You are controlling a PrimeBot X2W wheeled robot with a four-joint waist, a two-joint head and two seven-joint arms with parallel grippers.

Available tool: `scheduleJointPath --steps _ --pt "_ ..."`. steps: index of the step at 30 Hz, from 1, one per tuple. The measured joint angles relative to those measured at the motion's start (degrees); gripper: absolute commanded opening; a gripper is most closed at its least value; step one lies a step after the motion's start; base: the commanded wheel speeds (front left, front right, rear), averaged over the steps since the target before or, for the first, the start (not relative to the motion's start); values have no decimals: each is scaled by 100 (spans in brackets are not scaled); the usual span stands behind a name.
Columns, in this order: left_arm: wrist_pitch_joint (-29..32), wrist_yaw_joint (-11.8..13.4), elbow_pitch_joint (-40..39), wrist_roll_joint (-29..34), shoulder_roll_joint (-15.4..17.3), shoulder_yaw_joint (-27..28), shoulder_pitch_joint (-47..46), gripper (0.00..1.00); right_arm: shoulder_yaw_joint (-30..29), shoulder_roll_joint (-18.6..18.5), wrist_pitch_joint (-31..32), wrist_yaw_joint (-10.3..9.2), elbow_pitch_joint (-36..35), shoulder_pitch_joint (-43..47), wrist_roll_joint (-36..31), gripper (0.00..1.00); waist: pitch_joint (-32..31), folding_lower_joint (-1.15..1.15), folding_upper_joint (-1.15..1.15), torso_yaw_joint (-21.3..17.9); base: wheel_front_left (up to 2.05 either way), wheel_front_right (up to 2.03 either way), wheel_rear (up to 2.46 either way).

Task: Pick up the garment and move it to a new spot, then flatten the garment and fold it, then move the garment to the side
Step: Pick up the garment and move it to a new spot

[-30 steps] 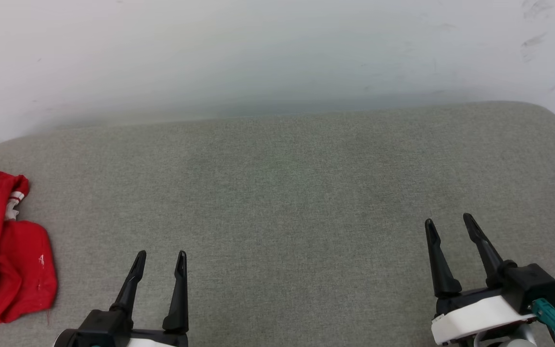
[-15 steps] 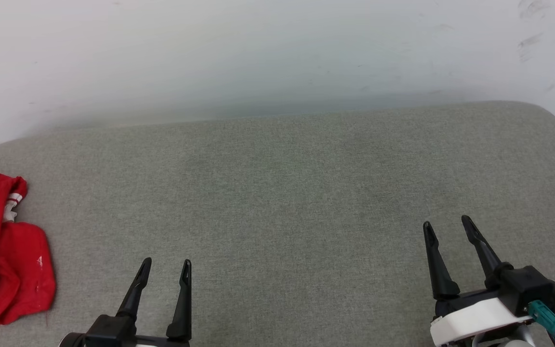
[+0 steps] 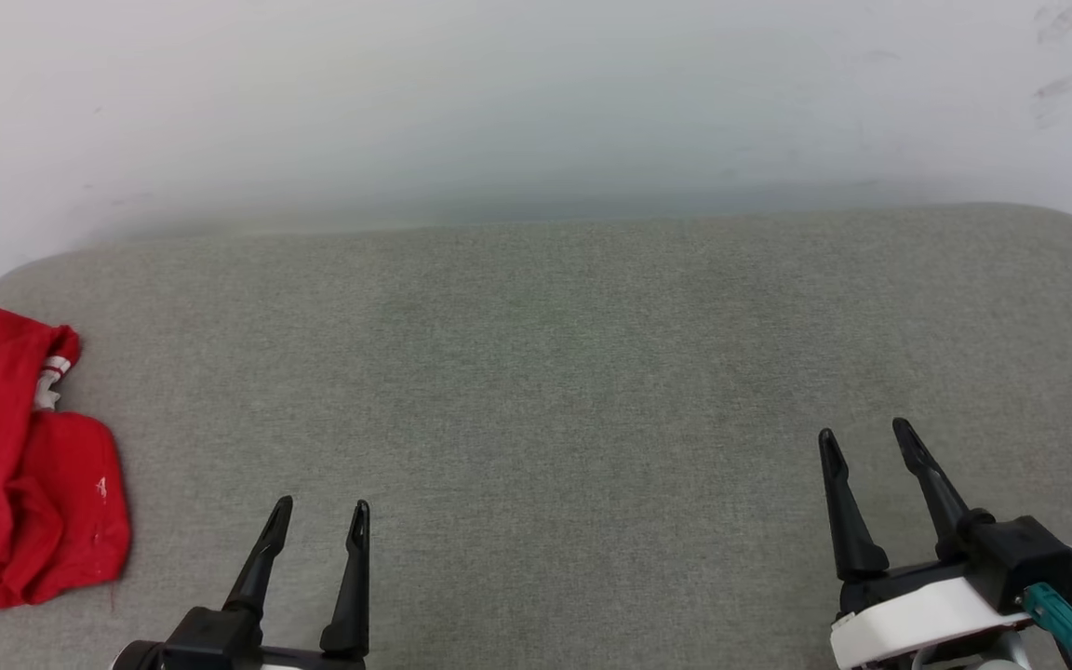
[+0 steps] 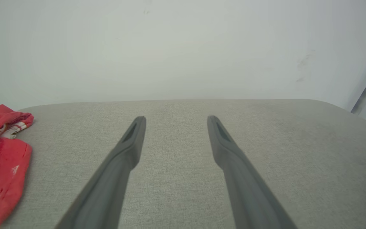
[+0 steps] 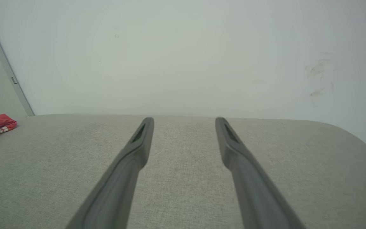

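The tabletop (image 3: 555, 372) offers open passage across middle and right; the crumpled garment (image 3: 24, 465) blocks its left edge, the wall (image 3: 536, 112) its far side.

The grey woven-fabric padded surface (image 3: 536, 372) is viewed from above by the head camera, tilted toward the scuffed white wall (image 3: 536, 93). The wrist cameras are set low and near it, aimed along the left end effector (image 4: 176, 118) and right end effector (image 5: 184, 119) at that wall. The crumpled red garment (image 3: 24, 465) at its left edge is shared by all.

Cam turned a bit left; L pincer (image 3: 323, 504) drew back slightly.
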Motion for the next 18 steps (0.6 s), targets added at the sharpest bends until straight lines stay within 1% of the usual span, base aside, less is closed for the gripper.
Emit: scheduleJointPath --steps 7,10,18 --pt "-1 22 -10 14 0 93 -8 100 104 0 0 0 -9 54 93 100 19 0 0 347 0 0 0" --pt "-1 54 -24 -57 0 200 -10 100 164 1 0 0 -22 61 83 100 15 0 0 547 0 0 0" --pt "-1 47 -62 4 0 369 -4 100 358 1 0 0 -24 83 96 100 -41 0 0 1128 0 0 0"
